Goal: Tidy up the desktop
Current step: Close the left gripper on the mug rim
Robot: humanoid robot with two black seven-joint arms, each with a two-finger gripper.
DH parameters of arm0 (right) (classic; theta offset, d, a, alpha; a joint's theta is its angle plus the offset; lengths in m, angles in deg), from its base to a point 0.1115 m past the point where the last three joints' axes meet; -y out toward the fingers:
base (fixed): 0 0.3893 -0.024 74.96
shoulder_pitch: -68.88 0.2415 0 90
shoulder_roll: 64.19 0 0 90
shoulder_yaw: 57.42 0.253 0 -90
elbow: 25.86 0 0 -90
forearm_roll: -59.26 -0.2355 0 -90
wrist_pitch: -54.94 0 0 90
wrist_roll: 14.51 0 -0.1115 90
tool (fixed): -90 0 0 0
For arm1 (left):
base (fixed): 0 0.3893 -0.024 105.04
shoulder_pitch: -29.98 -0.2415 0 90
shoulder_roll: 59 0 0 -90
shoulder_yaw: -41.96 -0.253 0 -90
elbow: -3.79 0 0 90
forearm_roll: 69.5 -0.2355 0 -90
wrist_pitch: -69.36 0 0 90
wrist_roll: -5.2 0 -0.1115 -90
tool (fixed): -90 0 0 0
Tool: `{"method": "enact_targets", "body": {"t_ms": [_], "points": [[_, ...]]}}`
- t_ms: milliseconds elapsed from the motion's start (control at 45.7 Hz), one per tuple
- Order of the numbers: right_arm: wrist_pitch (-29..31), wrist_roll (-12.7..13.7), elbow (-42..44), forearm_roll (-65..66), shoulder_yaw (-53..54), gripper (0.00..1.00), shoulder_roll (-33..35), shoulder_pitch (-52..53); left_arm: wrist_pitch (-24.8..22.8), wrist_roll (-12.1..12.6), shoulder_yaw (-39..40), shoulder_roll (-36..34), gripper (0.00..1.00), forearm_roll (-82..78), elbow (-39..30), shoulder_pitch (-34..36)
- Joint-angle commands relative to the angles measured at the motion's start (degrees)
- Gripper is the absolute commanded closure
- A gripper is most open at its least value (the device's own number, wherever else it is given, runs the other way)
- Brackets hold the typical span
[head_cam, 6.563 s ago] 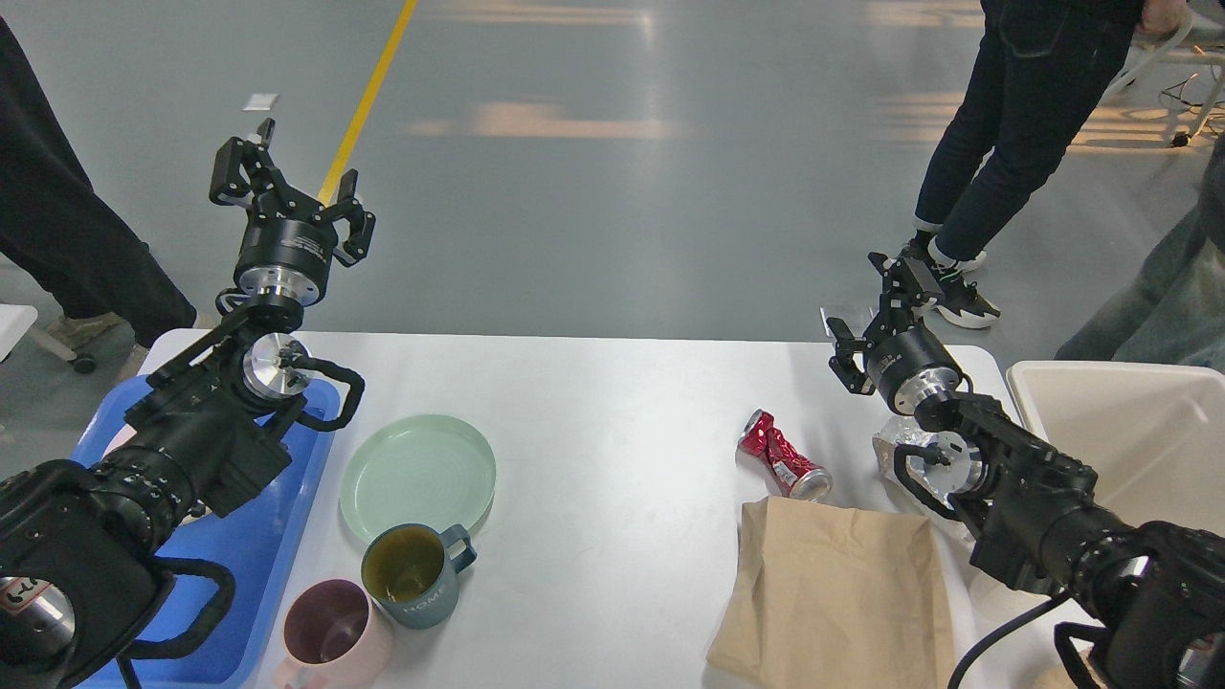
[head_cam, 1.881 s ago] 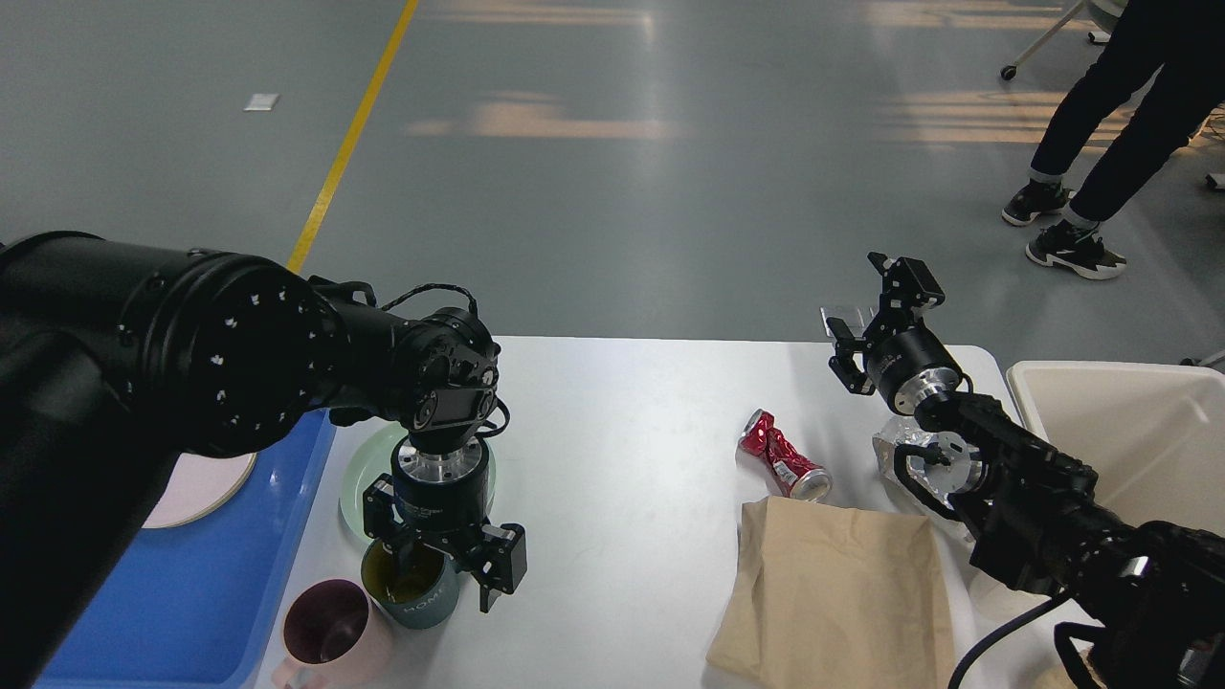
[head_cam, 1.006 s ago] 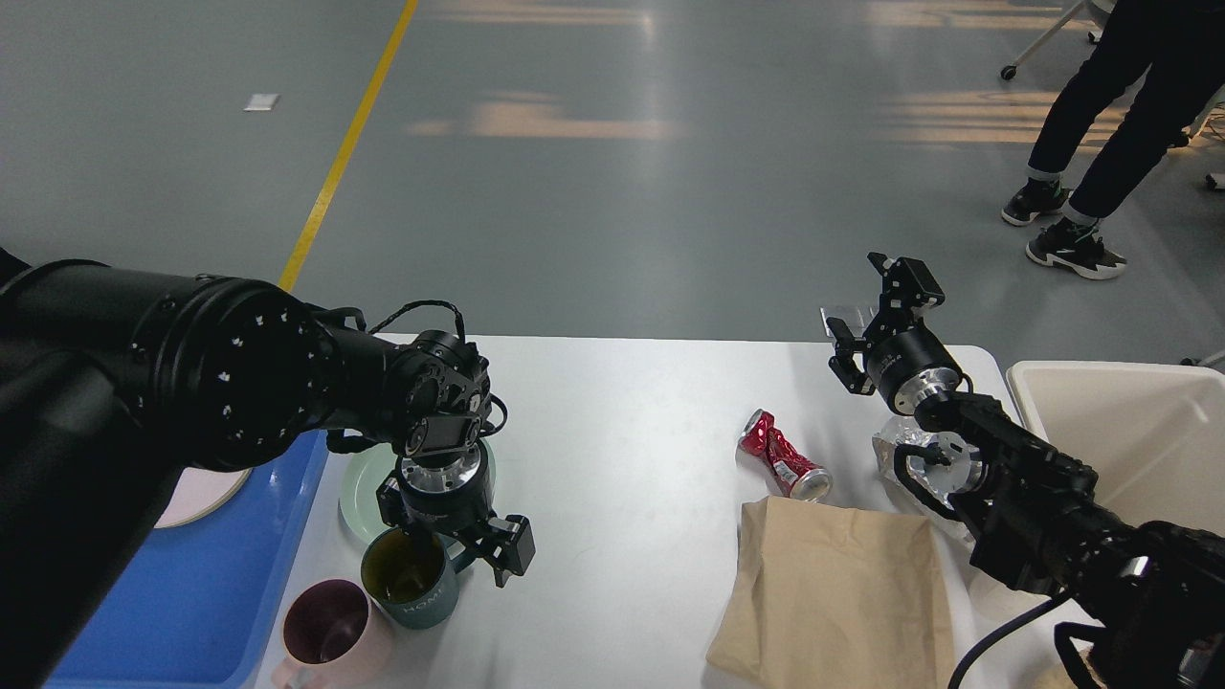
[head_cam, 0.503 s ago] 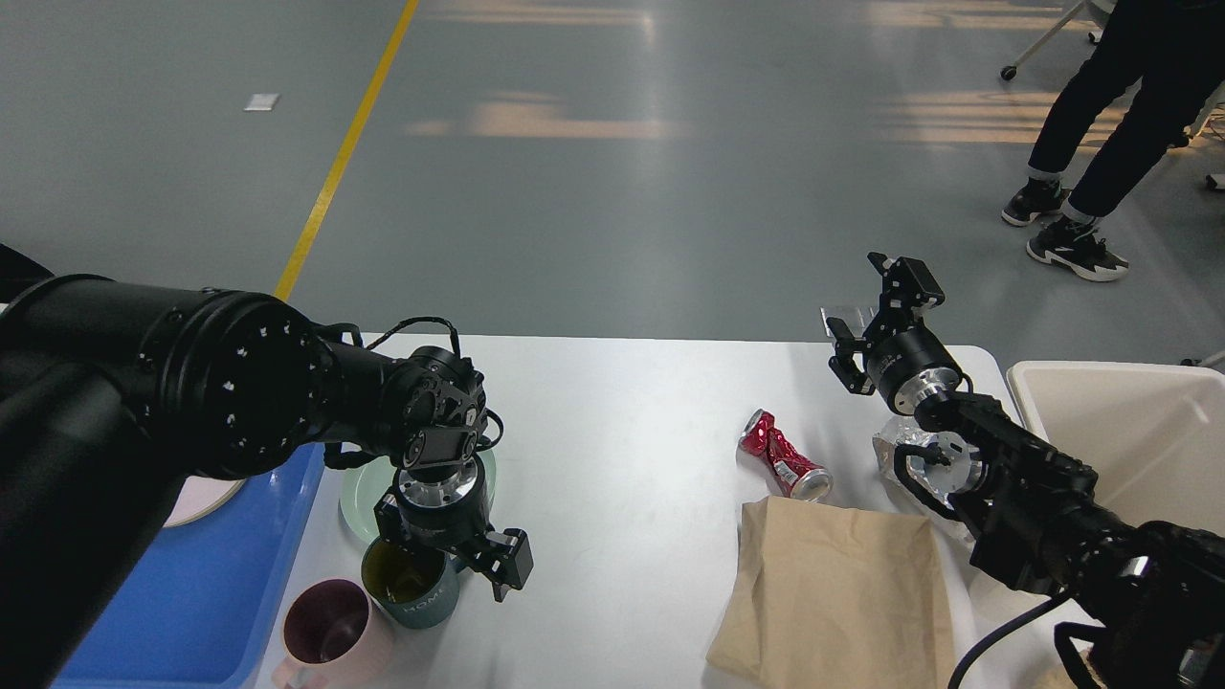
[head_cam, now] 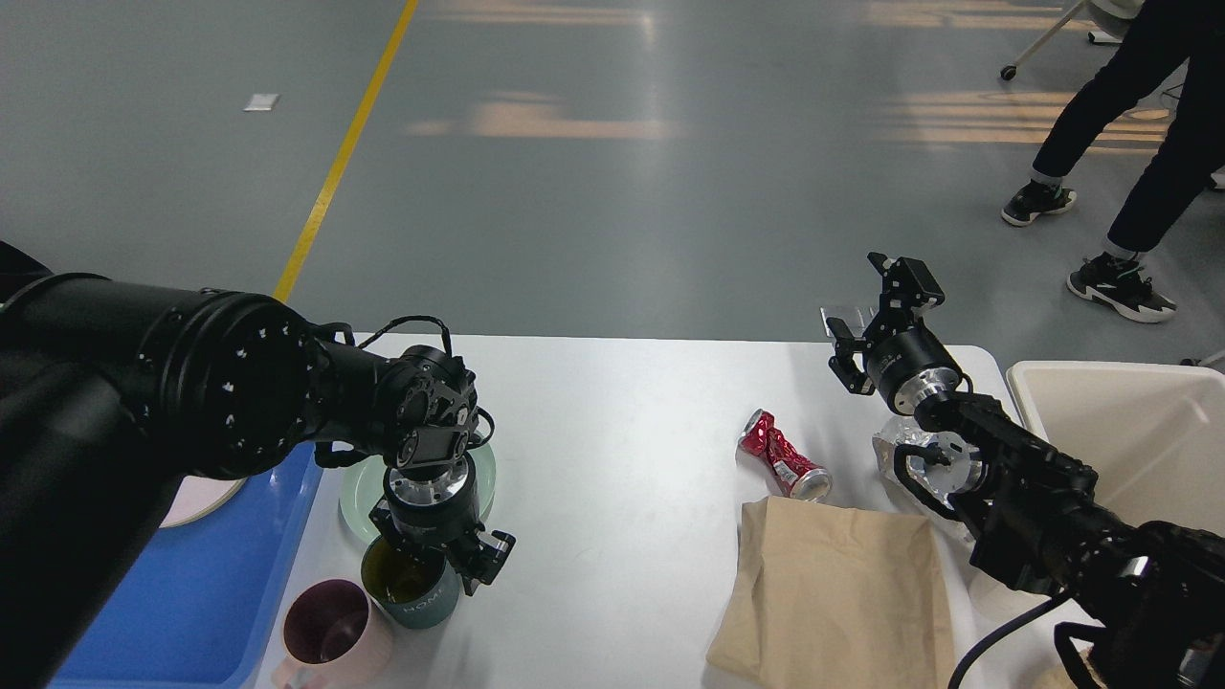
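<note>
Currently the white worktop (head_cam: 622, 450) carries two mugs: a teal mug (head_cam: 413, 586), its rim between the left gripper's (head_cam: 442, 555) parted fingers, and a pink mug (head_cam: 330, 639) touching it. One crushed red can (head_cam: 783, 469) lies beyond one brown paper bag (head_cam: 833, 593). Right gripper (head_cam: 876, 311) hangs released.

A smooth grey floor (head_cam: 593, 220) fills the room beyond the table, glossy enough to carry pale, warm streaks of reflected light (head_cam: 545, 120) across its far part. A yellow line (head_cam: 345, 153) runs along it at a slant, with a small white patch (head_cam: 260, 101) lying just to one side of it. At the far corner a person in dark trousers and dark trainers (head_cam: 1120, 144) stands mid-stride, and behind them is what may be a castor on a chair leg (head_cam: 1007, 72).
</note>
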Motion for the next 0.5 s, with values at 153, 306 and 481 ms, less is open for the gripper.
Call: {"method": "enact_targets", "body": {"t_ms": [153, 306, 481], "points": [[0.0, 0.0, 0.1, 0.0, 0.0, 0.00, 0.0, 0.0, -0.3, 0.0, -0.2, -0.6, 0.85, 0.0, -0.2, 0.2], [0.0, 0.0, 0.1, 0.0, 0.0, 0.00, 0.0, 0.0, -1.1, -0.1, -1.0, -0.7, 1.00, 0.1, -0.4, 0.3], [0.0, 0.0, 0.1, 0.0, 0.0, 0.00, 0.0, 0.0, -1.2, -0.2, -1.0, -1.1, 1.00, 0.7, -0.3, 0.3]]}}
